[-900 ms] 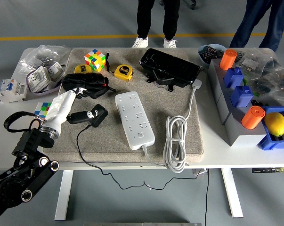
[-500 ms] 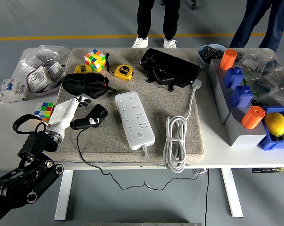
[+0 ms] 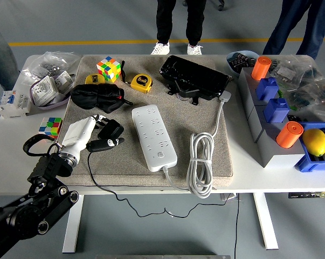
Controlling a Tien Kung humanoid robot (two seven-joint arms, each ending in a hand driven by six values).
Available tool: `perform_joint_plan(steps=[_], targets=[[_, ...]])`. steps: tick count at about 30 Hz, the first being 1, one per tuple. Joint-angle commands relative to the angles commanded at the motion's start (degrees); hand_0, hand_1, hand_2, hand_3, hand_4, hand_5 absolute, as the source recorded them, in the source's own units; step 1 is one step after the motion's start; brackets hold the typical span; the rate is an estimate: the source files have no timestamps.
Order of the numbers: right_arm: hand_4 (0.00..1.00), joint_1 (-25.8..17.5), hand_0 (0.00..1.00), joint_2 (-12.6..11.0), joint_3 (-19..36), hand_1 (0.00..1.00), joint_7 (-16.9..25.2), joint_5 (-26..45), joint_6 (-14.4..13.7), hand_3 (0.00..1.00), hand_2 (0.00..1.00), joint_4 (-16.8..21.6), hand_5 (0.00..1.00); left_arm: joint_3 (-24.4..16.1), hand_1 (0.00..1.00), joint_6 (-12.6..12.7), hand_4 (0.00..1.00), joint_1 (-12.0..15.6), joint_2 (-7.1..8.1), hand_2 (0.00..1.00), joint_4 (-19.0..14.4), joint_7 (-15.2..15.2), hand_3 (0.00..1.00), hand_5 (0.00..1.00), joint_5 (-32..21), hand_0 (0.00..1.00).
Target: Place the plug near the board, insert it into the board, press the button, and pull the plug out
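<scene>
The black plug adapter with its trailing black cable (image 3: 111, 132) sits on the grey mat just left of the white multi-socket power board (image 3: 153, 136) — the left hand (image 3: 87, 132) has come down, fingers curled round it — insertion still ahead.

The board (image 3: 153, 137) is smooth white plastic with a slight gloss, lying on a rough, matt grey cloth mat (image 3: 205, 116). At its 9 o'clock, the plug (image 3: 111, 130) looks like matt black plastic. The counter (image 3: 151, 183) is smooth and white.

Bright, even overhead light, soft shadows under the table (image 3: 291, 182), sharp focus, slight edge distortion.
</scene>
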Motion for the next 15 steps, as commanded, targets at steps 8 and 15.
perform_joint_plan(steps=[8,15], targets=[[0.702,0.07,0.619,-0.03,0.01,0.627,0.07,-0.26,-0.11,0.538,0.585,0.07,0.248,0.94,0.52,0.15,0.996,-1.14,-0.85,0.538,1.76,0.43,0.6,0.419,-0.32,0.422],[0.7,0.15,0.619,-0.01,0.3,0.626,0.17,-0.55,-0.28,0.537,0.583,0.22,0.249,1.33,0.447,1.02,0.894,-1.93,-1.21,0.48,2.84,0.39,0.55,0.256,-0.49,0.336]])
